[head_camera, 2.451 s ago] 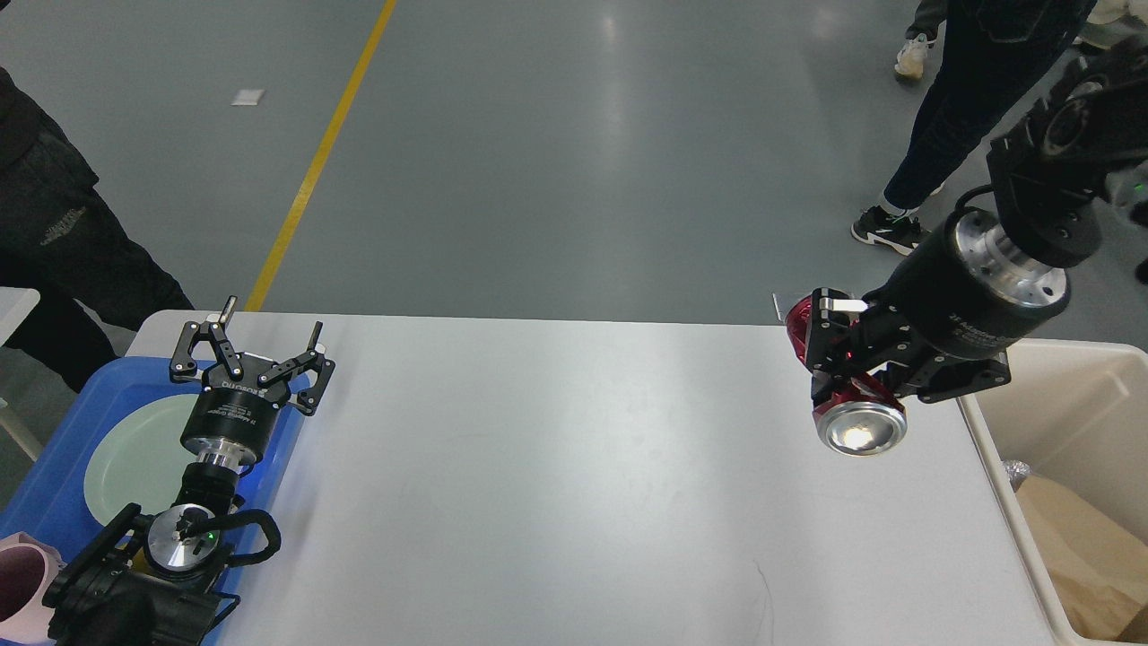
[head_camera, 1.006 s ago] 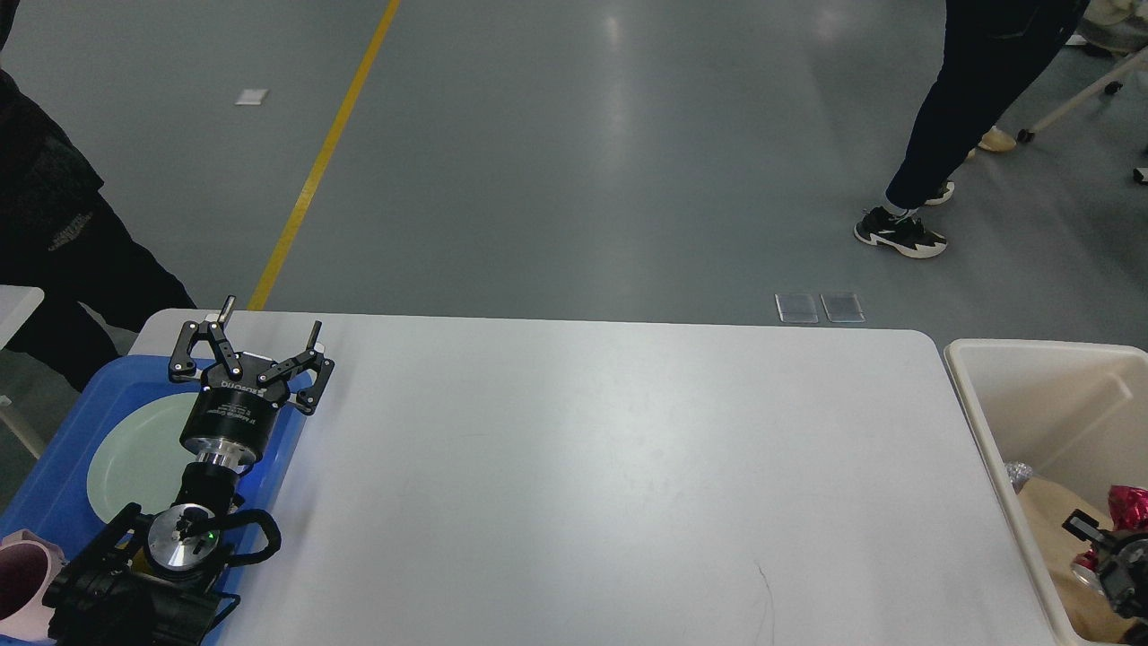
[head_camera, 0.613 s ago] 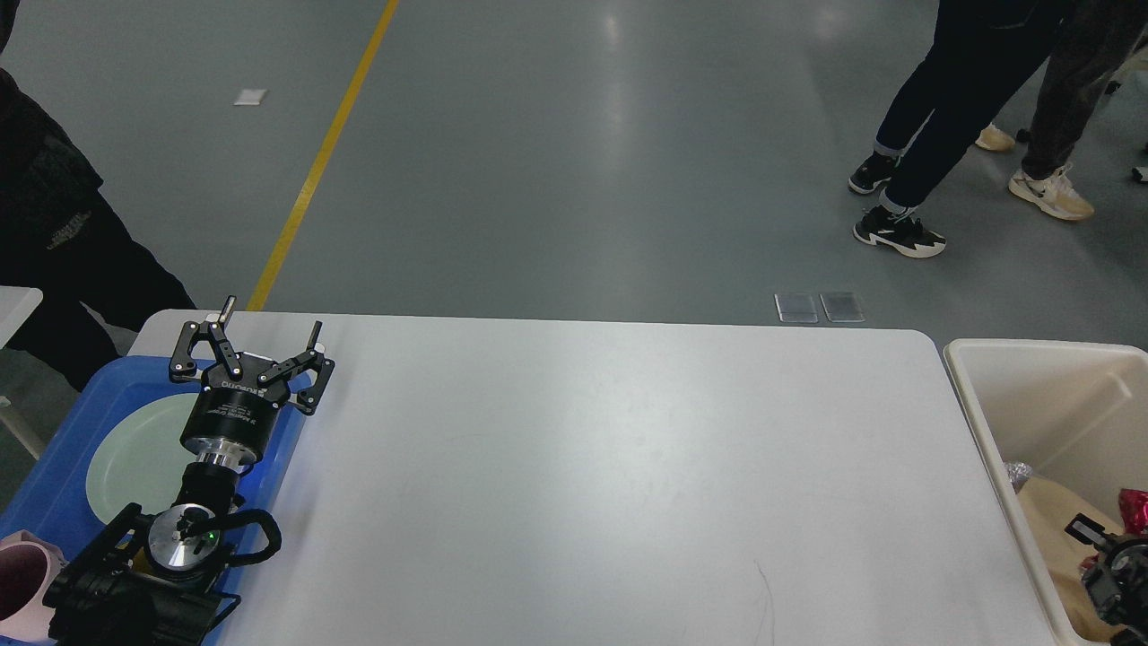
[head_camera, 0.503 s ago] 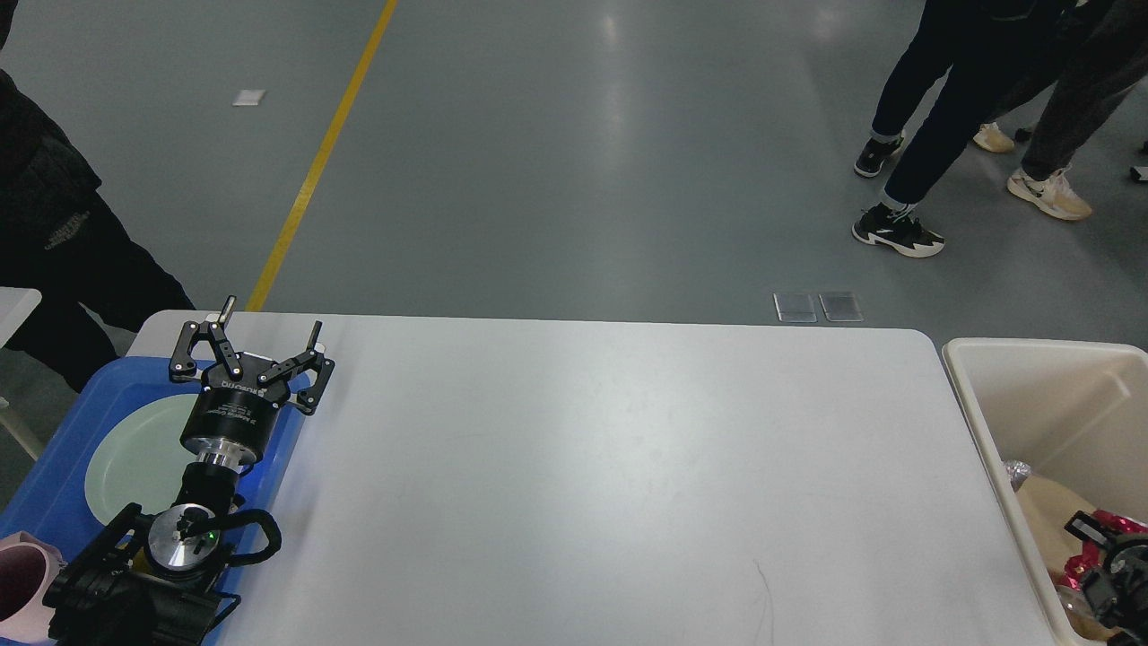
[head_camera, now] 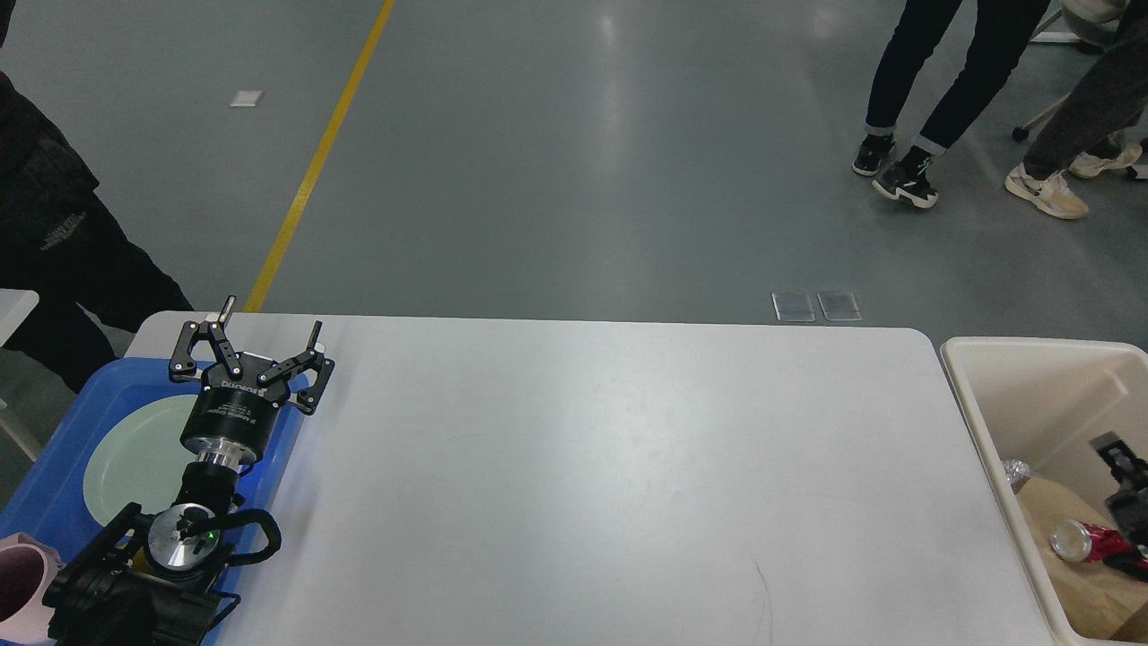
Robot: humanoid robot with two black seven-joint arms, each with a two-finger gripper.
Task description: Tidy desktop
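Surface [head_camera: 574, 467]: white desktop, spanning the middle between blue tray [head_camera: 54, 467] and cream bin [head_camera: 1031, 395].
Left pincer [head_camera: 260, 345]: fingers spread wide — over the tray's far edge.
Right pincer [head_camera: 1121, 475]: mostly cut off at the bin; state unclear.
Red can [head_camera: 1090, 541]: lay inside the bin.

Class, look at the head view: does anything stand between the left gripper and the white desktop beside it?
Nothing visible does. The left gripper, jaws open, hangs over the blue tray's right edge, and the desktop next to it shows bare.
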